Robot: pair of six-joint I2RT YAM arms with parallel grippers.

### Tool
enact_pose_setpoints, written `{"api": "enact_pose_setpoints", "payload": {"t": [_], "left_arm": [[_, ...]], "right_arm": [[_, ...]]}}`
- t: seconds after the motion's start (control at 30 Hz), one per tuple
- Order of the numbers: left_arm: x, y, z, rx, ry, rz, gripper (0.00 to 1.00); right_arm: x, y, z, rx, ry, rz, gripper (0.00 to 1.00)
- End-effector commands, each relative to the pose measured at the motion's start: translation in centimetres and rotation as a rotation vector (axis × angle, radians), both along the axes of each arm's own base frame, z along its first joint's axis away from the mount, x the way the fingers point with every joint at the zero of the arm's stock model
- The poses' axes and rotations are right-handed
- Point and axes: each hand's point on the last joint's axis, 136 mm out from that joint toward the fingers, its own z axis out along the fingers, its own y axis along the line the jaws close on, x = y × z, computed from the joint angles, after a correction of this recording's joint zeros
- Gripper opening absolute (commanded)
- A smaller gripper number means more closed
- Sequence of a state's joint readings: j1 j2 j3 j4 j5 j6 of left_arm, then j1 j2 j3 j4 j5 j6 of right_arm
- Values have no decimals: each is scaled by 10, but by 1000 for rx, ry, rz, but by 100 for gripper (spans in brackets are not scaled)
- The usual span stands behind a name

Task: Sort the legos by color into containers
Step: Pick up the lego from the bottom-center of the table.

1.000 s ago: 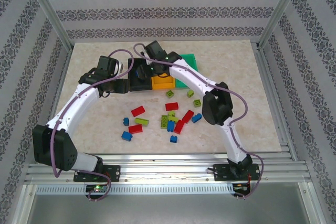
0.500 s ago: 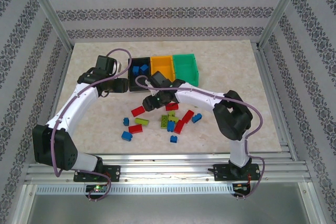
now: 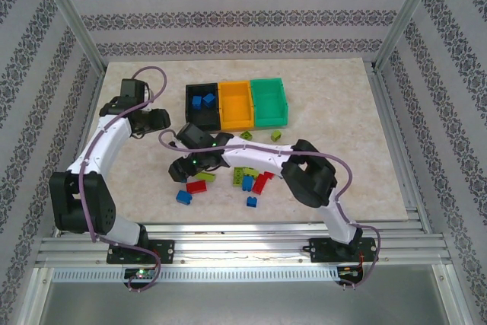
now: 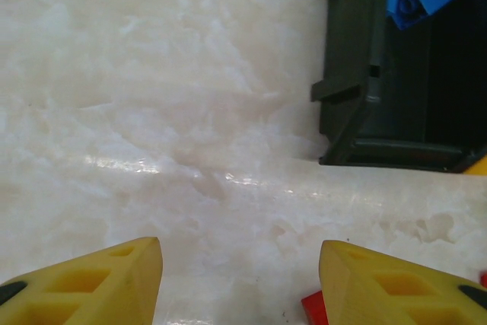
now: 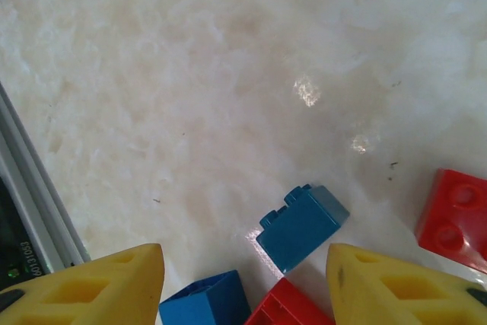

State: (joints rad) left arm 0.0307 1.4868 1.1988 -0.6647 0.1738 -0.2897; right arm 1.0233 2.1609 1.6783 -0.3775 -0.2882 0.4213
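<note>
The legos point(image 3: 243, 176) lie in a loose bunch on the tabletop point(image 3: 342, 135), in front of three bins. Some are red, some blue and some lime green. A few blue pieces point(image 3: 202, 101) are already inside the black bin point(image 3: 204, 118). Next to it sits the orange-yellow bin point(image 3: 234, 104), and then the green bin point(image 3: 270, 100), all side by side in a row.

The right pincer point(image 3: 183, 169) is down low at the left end of the bunch. Its two yellow fingers point(image 5: 91, 279) are spread wide apart and hold nothing. One blue brick point(image 5: 302, 226) lies on the tabletop between them. Another blue brick point(image 5: 205, 302) and a red brick point(image 5: 288, 306) lie close by. A second red brick point(image 5: 456, 218) sits off to one side.

The left pincer point(image 3: 154, 121) is over bare tabletop, just left of the black bin. Its fingers are spread apart too, with nothing in them.
</note>
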Motion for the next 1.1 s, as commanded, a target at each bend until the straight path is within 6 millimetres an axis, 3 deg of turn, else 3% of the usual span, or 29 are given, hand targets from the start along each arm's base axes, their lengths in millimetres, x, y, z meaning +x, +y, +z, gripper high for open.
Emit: {"api": "enact_pose_setpoints", "payload": {"t": [0.0,0.13,0.37,0.47,0.63,0.77,0.93,1.07], "left_arm": [[2,10,-1,-40,8,64,57],[2,9,4,-42,-14,61,57],[2,8,7,-45,-31,52,57],[2,8,7,-45,-31,49,57],[3,6,8,-51,-33,42,57],[3,6,10,-52,-44,39,57],[3,7,12,-45,-52,42,57],[2,8,13,-41,-56,42,57]], "right_arm": [[8,-4,-16,-57,6,-43,59],[11,-7,-26,-107,-23,-65,59],[9,8,-46,-130,-7,-73,58],[13,6,-51,-164,-18,-87,53],[17,3,-44,-157,-39,-92,35],[19,1,-25,-125,-55,-94,24],[28,-3,11,-50,-71,-112,23],[49,-12,51,25,-118,-149,23]]}}
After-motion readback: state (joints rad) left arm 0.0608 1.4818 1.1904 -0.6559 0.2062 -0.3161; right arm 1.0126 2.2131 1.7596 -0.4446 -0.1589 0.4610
